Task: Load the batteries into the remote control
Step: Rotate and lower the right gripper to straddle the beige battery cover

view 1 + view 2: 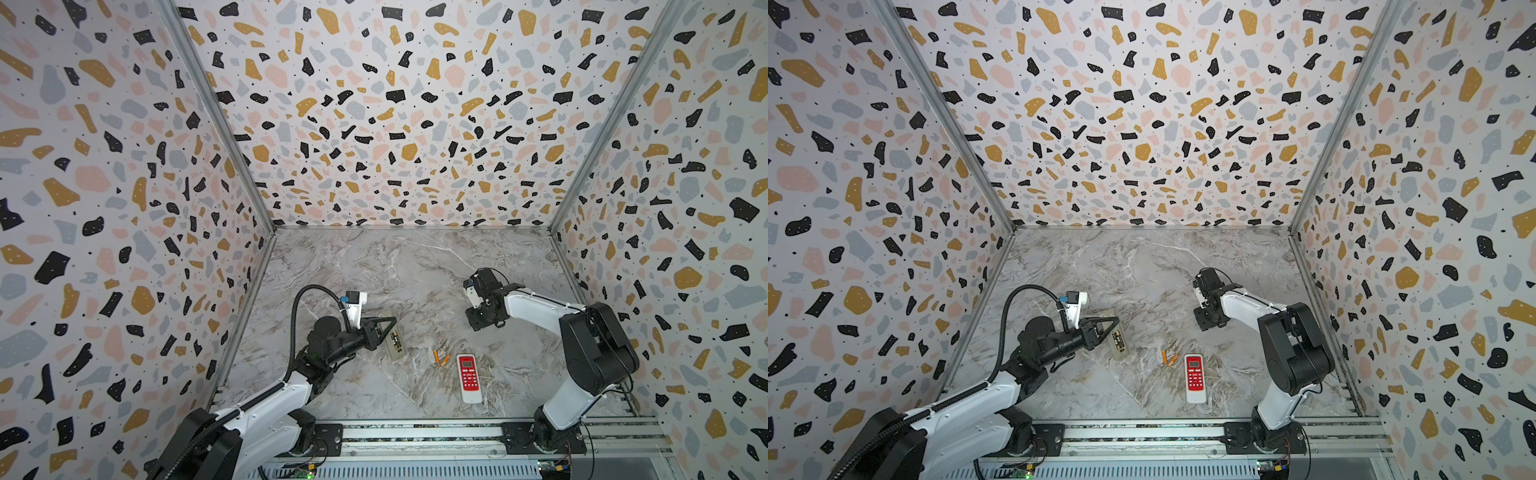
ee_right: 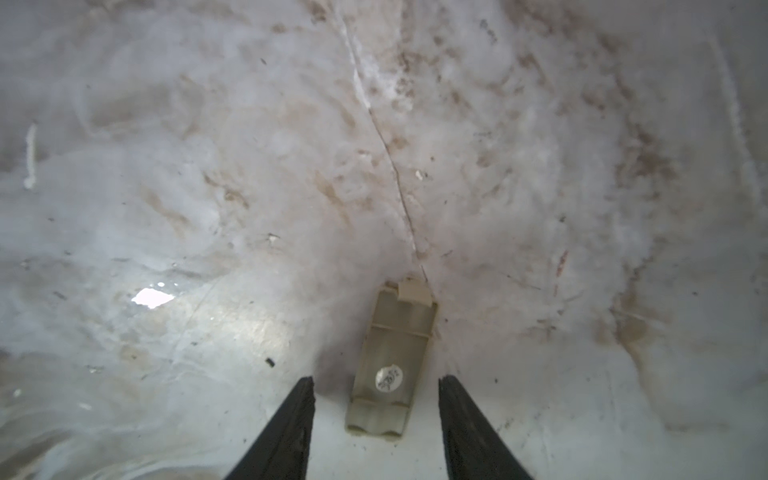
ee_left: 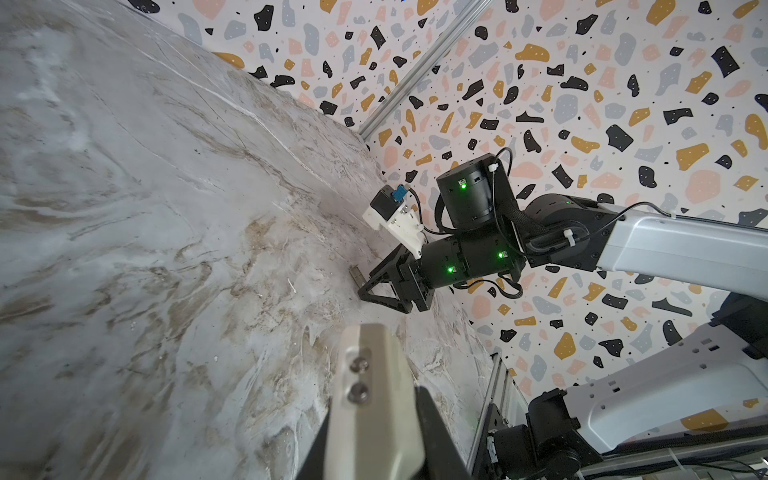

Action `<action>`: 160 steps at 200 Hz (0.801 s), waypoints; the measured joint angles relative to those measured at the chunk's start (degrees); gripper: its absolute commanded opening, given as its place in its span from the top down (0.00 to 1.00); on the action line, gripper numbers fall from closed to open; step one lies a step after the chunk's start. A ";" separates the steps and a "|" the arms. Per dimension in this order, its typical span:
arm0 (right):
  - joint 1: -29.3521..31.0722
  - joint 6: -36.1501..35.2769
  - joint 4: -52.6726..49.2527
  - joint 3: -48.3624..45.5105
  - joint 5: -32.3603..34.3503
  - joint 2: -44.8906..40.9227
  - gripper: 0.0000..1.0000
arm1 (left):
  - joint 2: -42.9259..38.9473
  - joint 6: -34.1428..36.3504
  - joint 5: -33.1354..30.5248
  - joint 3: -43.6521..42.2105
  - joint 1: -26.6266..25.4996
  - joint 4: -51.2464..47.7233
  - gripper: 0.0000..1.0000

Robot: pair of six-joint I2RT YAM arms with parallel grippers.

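Counter point(image 1: 374, 266): marble-look sheet, smooth, glossy with glare patches.
Walls point(image 1: 395, 104): terrazzo print, matt.
Battery cover point(image 2: 395, 332): beige plastic, matt, with a paper sticker point(image 2: 389, 379).
Red-and-white remote point(image 1: 468, 378): smooth plastic.
Right claw point(image 2: 376, 382) fingers point(image 2: 291, 419): black, matt.
Front rail point(image 1: 415, 434): bare metal, ribbed.
Corner posts point(image 1: 216, 116): grey metal.

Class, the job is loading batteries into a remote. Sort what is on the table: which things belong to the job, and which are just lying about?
Belong to the job:
grey remote, held in the left gripper
dark battery bay in its open back
two orange batteries
battery cover, between the right gripper's open jaws

Lying about:
red remote, face up, untouched
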 measured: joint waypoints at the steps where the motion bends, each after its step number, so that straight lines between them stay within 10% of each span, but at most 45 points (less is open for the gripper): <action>1: 0.02 0.00 -0.02 0.02 0.02 0.00 0.50 | 0.00 0.00 0.00 0.00 0.00 0.00 1.00; 160: -0.50 0.48 0.55 0.98 0.00 2.34 0.64 | 0.00 0.00 0.02 -0.24 0.00 0.02 1.00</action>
